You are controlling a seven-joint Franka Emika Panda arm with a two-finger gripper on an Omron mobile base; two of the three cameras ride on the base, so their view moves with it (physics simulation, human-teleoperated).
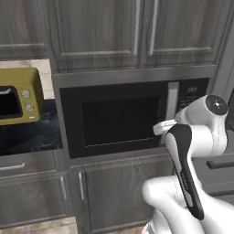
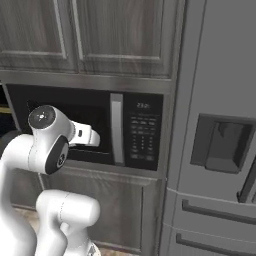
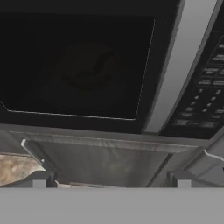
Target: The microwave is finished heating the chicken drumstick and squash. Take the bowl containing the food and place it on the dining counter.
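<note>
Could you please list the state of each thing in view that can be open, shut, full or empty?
Microwave: door shut, handle untouched.
Bowl: inside the microwave, dimly seen through the dark glass.
Gripper: open, empty, in front of the door.
Toaster oven: door shut.
Upper cabinets: shut.
Lower cabinet: shut.
Fridge: doors shut.

no legible text; blurred display and buttons on the microwave [image 2: 90,125]
</note>
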